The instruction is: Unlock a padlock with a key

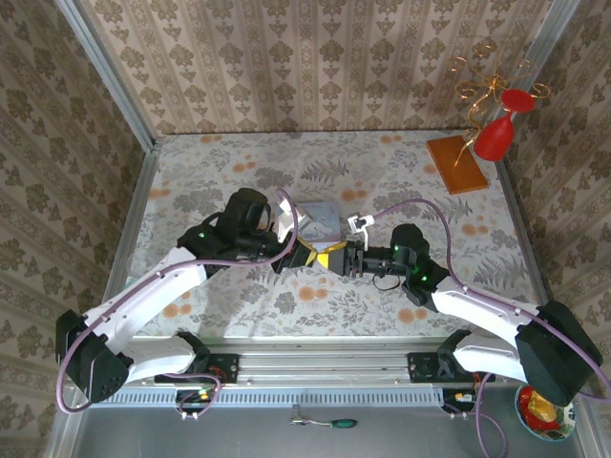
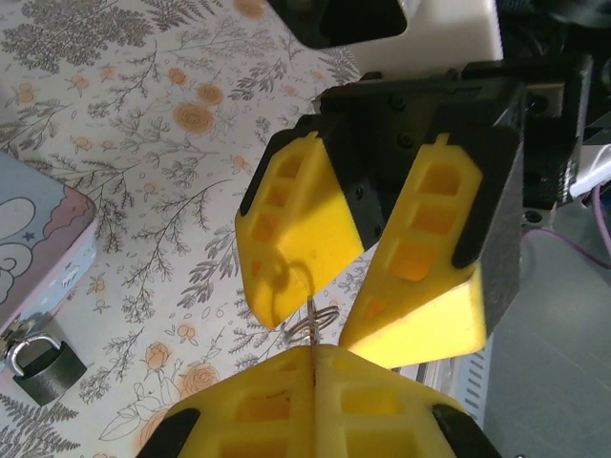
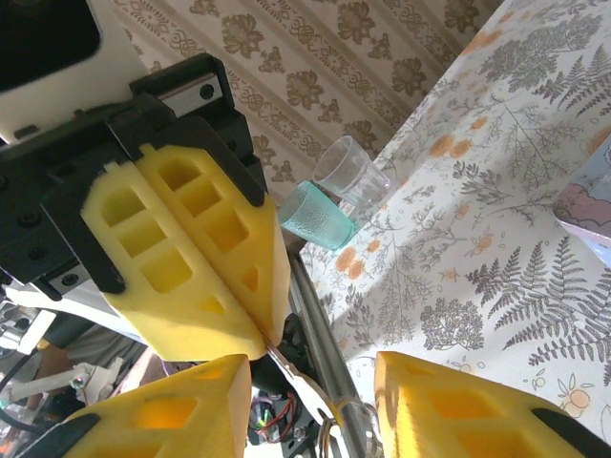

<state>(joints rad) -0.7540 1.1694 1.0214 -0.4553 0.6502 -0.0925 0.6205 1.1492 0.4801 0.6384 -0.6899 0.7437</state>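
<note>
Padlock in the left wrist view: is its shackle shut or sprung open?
Shut: on the padlock both shackle legs appear seated in the body, hooked at the edge of the blue tin.

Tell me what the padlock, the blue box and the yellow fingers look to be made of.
Padlock: metal, it seems; dull dark grey body, shiny silver shackle.
Blue box: probably painted tin; smooth, with a printed cartoon.
Yellow fingers: likely matte plastic, moulded with square hollows.
</note>
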